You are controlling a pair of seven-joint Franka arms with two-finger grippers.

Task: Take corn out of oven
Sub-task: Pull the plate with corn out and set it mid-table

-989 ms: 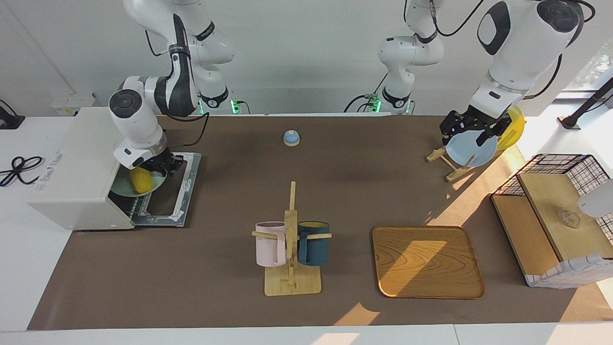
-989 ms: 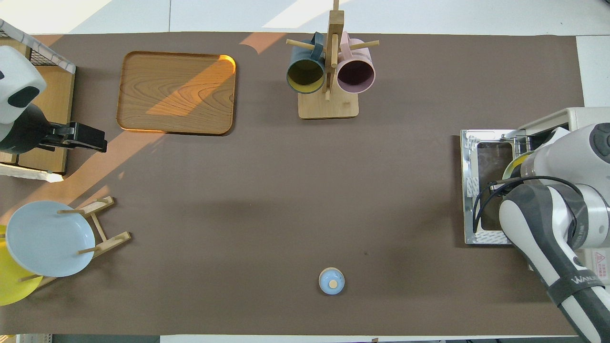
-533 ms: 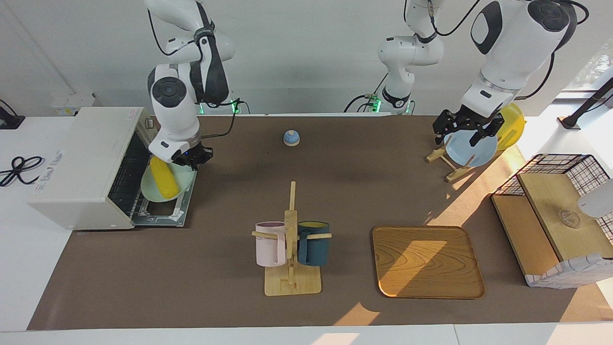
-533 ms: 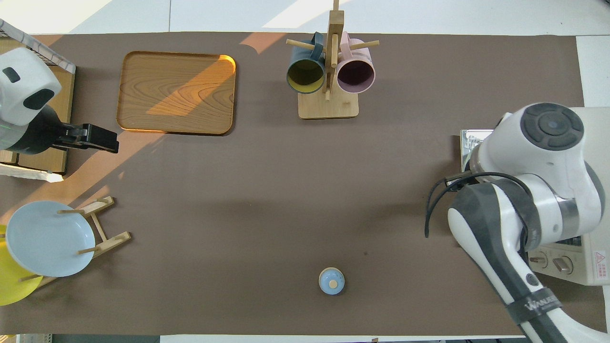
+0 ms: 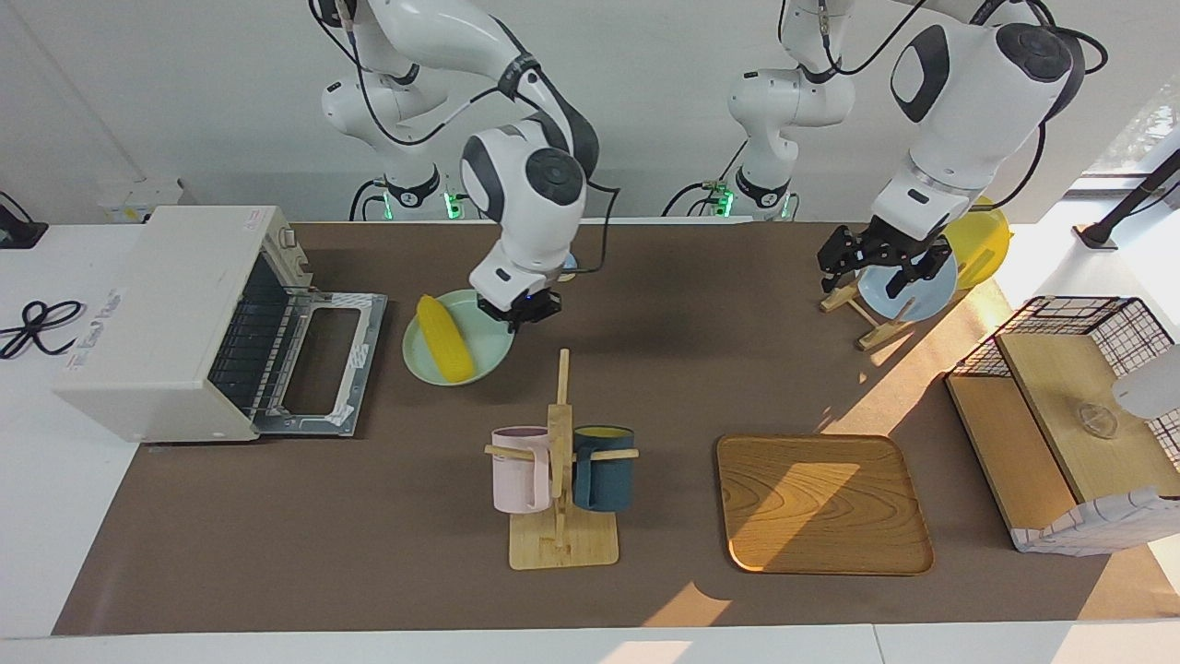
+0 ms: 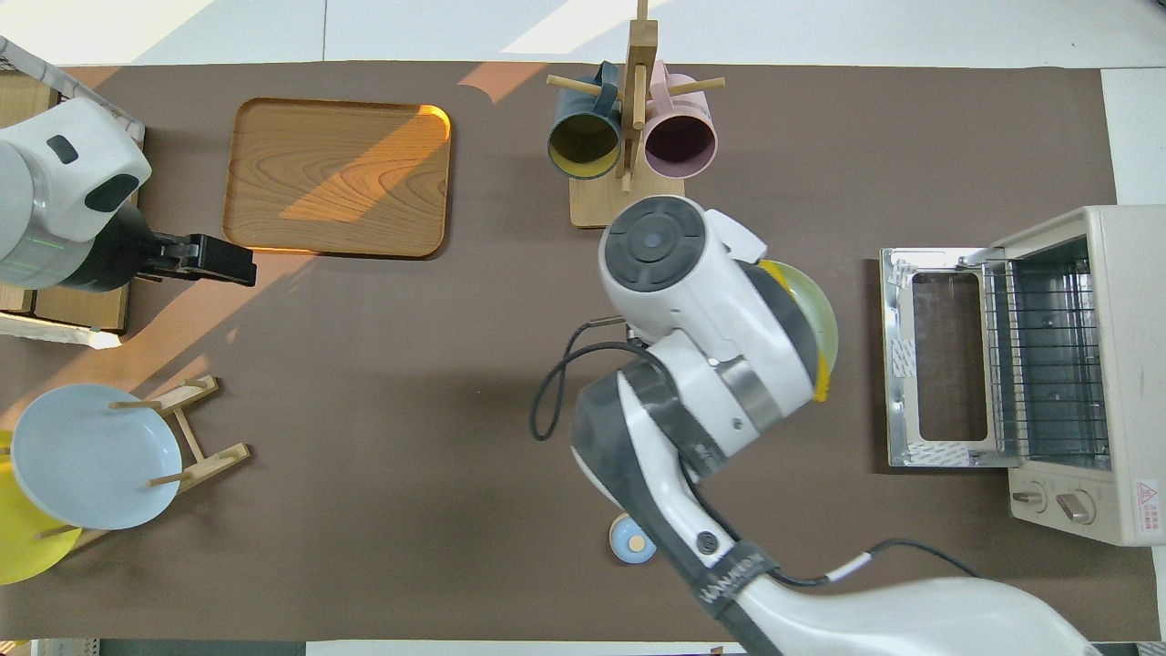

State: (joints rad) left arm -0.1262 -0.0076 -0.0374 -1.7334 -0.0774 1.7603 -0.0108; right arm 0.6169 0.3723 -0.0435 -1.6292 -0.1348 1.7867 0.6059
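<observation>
Green plate (image 5: 487, 343) carrying corn (image 5: 445, 351), rim pinched by right gripper (image 5: 523, 312) fingers; oven (image 5: 175, 318) empty, door down; left gripper (image 5: 878, 261) fingers spread; brown worktop (image 5: 664, 369).

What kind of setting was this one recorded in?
Likely a robotics lab staged as a kitchen: a toaster oven with its door down, a mug rack, and toy-like corn on a green plate.

Facing view: high, across the desk (image 5: 277, 553), toward the robots. Overhead view: steeply down, half-turn opposed. Both cover most of the desk (image 6: 455, 410).
</observation>
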